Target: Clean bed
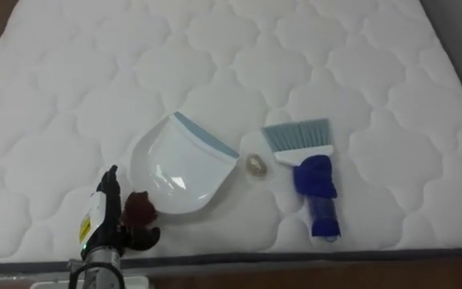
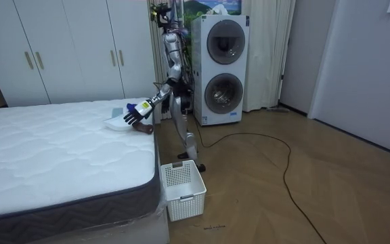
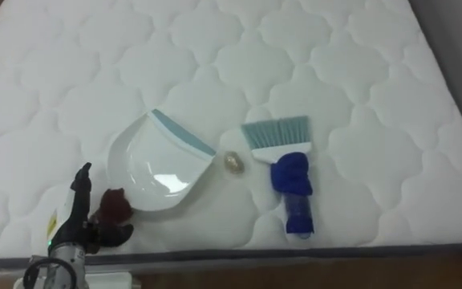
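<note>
In the left eye view the bed (image 1: 391, 64) is a bare, quilted white mattress, and the tools lie near its close edge. A white dustpan (image 1: 179, 172) has a small pale scrap (image 1: 255, 164) just beside the end of its lip. A brush (image 1: 311, 172) lies just past the scrap, bristles pointing away from the robot and handle toward it. The scrap thus sits between the two, seemingly ready to be swept in. The left hand (image 1: 107, 213) is at the pan's rear, by its brown grip (image 1: 139, 209). The fingers stretch forward together left of the grip and the thumb lies below it, bracketing it without clamping, so I judge the hand open and holding nothing yet. The right eye view gives the same layout, with the grip lying in the hand's gap. In the room view the robot stands at the bed's side, that arm stretched over the mattress with fingers spread above the grip. A white basket (image 2: 181, 181) sits on the floor by the bed's corner, probably for the sweepings.
</note>
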Available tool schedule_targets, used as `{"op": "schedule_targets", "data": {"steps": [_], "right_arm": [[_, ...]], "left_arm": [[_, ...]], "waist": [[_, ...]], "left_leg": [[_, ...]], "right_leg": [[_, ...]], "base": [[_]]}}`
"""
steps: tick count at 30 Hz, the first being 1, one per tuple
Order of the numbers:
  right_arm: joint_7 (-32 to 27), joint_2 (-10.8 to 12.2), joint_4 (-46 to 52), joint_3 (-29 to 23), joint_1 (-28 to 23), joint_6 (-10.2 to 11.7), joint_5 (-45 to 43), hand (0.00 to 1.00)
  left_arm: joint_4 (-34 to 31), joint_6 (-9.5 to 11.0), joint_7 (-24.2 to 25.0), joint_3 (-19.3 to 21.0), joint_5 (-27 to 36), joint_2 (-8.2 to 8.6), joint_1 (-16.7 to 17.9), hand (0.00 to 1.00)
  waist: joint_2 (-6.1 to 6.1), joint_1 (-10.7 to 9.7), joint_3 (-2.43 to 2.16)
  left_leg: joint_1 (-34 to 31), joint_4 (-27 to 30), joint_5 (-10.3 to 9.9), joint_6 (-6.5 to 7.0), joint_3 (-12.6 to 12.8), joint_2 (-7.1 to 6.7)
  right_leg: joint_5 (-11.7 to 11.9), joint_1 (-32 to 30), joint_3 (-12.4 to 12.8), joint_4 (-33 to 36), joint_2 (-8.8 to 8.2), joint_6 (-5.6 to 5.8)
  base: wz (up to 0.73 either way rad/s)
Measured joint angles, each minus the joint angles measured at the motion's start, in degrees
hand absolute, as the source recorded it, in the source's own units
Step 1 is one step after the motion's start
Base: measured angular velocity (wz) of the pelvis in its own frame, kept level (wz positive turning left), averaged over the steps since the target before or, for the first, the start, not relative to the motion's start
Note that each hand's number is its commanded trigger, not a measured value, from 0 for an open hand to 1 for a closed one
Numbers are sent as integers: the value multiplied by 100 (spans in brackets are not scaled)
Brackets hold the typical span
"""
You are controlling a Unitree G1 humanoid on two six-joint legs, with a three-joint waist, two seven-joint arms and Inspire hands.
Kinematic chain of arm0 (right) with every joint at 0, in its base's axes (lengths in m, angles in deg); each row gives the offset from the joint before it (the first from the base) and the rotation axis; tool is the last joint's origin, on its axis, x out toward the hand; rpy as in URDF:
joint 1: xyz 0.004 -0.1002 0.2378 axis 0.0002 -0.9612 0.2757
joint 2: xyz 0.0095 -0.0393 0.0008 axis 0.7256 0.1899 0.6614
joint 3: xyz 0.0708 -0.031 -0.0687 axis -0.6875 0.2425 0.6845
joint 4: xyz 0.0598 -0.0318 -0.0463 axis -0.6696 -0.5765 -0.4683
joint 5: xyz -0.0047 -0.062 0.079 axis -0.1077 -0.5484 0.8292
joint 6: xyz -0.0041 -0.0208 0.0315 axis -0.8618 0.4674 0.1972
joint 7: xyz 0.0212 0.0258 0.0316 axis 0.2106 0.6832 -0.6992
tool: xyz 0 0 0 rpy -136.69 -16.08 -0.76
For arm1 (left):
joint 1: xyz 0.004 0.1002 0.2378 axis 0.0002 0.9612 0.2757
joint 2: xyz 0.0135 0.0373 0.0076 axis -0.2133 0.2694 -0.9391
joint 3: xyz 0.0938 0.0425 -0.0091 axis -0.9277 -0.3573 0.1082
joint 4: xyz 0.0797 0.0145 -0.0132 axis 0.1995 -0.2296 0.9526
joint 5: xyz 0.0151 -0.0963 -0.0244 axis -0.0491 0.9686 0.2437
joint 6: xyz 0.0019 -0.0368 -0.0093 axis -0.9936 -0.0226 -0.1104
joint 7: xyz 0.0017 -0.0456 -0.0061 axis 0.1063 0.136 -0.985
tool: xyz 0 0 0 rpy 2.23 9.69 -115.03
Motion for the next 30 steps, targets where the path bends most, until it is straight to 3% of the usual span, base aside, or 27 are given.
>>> {"op": "schedule_targets", "data": {"steps": [5,6,7,8,9,10,11,12,13,14,15,18,24,30], "right_arm": [[-201,26,-84,85,220,66,235,0],[-263,25,-149,87,274,69,285,0],[-330,34,-214,95,391,89,387,0],[-374,52,-221,121,478,120,427,0],[-448,80,-217,293,699,207,465,0],[-564,41,-210,319,758,258,488,0],[-610,-2,-220,315,751,246,536,0],[-637,-20,-395,311,762,176,557,0],[-559,-12,-459,318,759,150,545,0],[-526,8,-461,318,735,148,545,0],[-462,31,-461,318,710,144,554,0],[-406,24,-454,319,782,94,671,0],[-251,23,-423,388,837,-10,881,0],[-263,-11,-424,545,836,-9,1307,0]], "left_arm": [[166,1,-47,6,-45,-4,-203,0],[233,1,-61,7,-55,-10,-295,0],[329,1,-121,25,-51,-28,-383,0],[369,1,-158,88,-46,-19,-415,0],[514,-8,-220,277,-39,-150,-529,0],[860,-14,-212,309,-53,-158,-774,0],[1055,-28,-198,283,-45,-69,-935,0],[1129,-22,-203,252,-35,-31,-1155,0],[1194,5,-217,216,17,-31,-1325,0],[1199,5,-219,218,21,-30,-1387,0],[1195,8,-257,217,16,-24,-1443,0],[1252,-12,-258,209,60,0,-1453,0],[1447,-222,-122,151,312,45,-1448,0],[1663,-308,-127,48,521,49,-1453,0]], "waist": [[8,-24,10],[37,-6,35],[157,15,166],[169,18,172],[69,-39,158],[96,-190,231],[203,-194,226],[202,-179,230],[183,-197,241],[153,-193,245],[94,-182,222],[100,-174,225],[124,-184,215],[160,-218,192]], "left_leg": [[-32,-3,0,0,-141,4],[-19,-5,10,8,-392,25],[52,-19,15,12,-936,136],[9,7,15,12,-1136,191],[-293,285,-6,-14,-1153,161],[-501,610,-224,-207,-1047,82],[-580,674,-303,-208,-953,117],[-650,554,-213,-184,-803,89],[-818,371,-63,-46,-641,79],[-852,393,-32,-47,-540,67],[-906,473,16,-40,-518,9],[-1098,773,15,-34,-478,-65],[-1148,819,-17,-3,-388,-100],[-1326,1006,-18,-1,-385,-106]], "right_leg": [[0,-174,-7,197,4,0],[-6,-373,-99,568,6,-6],[-138,-848,-289,1207,48,-160],[-170,-1079,-278,1076,171,-289],[244,-1487,-261,286,273,-527],[1201,-1634,-429,74,95,-554],[1187,-1614,-477,97,139,-551],[1182,-1608,-412,101,129,-552],[1169,-1640,-295,138,112,-525],[1146,-1653,-279,168,101,-488],[1108,-1697,-280,213,57,-439],[1108,-1750,-297,291,16,-432],[1088,-1747,-305,339,-44,-332],[1131,-1869,-323,429,-72,-369]], "base": [[-13],[-35],[-53],[-80],[-34],[0],[43],[42],[39],[43],[26],[10],[10],[2]]}}
